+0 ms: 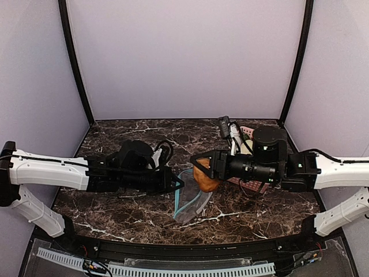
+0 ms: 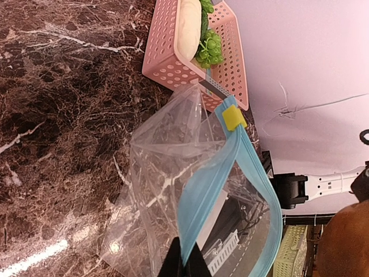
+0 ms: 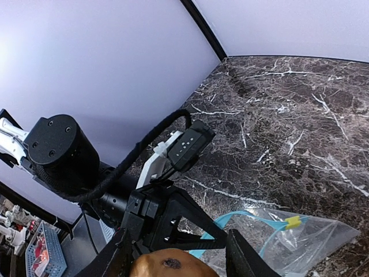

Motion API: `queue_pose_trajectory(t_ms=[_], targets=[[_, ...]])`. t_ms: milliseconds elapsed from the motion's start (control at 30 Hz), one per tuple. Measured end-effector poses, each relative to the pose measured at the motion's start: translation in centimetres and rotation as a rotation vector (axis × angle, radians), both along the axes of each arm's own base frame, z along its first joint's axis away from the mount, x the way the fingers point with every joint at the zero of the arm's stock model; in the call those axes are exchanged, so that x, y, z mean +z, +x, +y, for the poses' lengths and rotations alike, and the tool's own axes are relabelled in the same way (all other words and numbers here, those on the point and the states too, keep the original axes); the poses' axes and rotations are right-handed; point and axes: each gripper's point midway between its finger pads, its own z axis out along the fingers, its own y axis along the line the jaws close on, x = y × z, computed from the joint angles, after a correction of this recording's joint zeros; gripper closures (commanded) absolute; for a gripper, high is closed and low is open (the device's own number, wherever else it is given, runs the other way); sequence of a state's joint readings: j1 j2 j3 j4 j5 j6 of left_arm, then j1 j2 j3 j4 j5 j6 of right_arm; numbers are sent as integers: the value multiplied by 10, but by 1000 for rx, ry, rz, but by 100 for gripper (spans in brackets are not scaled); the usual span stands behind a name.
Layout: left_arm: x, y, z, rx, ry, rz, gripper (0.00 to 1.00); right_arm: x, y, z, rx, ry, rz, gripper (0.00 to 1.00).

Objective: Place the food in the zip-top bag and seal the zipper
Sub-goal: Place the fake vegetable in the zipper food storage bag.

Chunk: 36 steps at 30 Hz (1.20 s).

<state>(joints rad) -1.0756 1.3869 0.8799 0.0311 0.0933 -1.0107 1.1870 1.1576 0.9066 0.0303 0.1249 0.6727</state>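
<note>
The clear zip-top bag (image 1: 193,203) lies mid-table with its mouth held open. Its teal zipper (image 2: 210,179) carries a yellow slider (image 2: 233,118). My left gripper (image 2: 185,264) is shut on the near side of the teal strip and also shows in the top view (image 1: 179,183). My right gripper (image 1: 203,171) is shut on the round brown-orange lump (image 3: 172,265), holding it just above the bag's mouth, beside the left gripper. The lump also shows at the left wrist view's right edge (image 2: 346,242). Green leafy pieces (image 2: 209,49) lie in a pink basket (image 2: 167,63).
The pink perforated basket (image 1: 247,134) stands at the back right, behind my right arm, and also holds a pale bun-like piece (image 2: 187,29). Grey walls enclose the dark marble table (image 1: 115,138) on three sides.
</note>
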Motion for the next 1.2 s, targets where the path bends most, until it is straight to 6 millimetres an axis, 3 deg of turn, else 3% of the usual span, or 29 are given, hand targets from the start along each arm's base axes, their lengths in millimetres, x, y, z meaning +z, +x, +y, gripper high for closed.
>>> queue_pose_trajectory(t_ms=[167,267,633,867,1033,1200], targets=[[-2,-1,-1,5,-10,8,99,-16,-9,33,-24,-17,-43,65],[-3,-1,-1,7,-13,11,99,-26,-7,42,-63,-31,-69,65],[-4,-2,-2,7,-24,11,99,-20,16,37,-234,16,-163,65],[-3,-1,-2,10,-35,9,99,-45,16,46,-249,-78,-215,64],[-8,-2,0,12,-30,13,99,-51,9,45,-252,-122,-239,60],[-8,-2,1,15,-29,12,99,-60,6,41,-261,-175,-251,50]])
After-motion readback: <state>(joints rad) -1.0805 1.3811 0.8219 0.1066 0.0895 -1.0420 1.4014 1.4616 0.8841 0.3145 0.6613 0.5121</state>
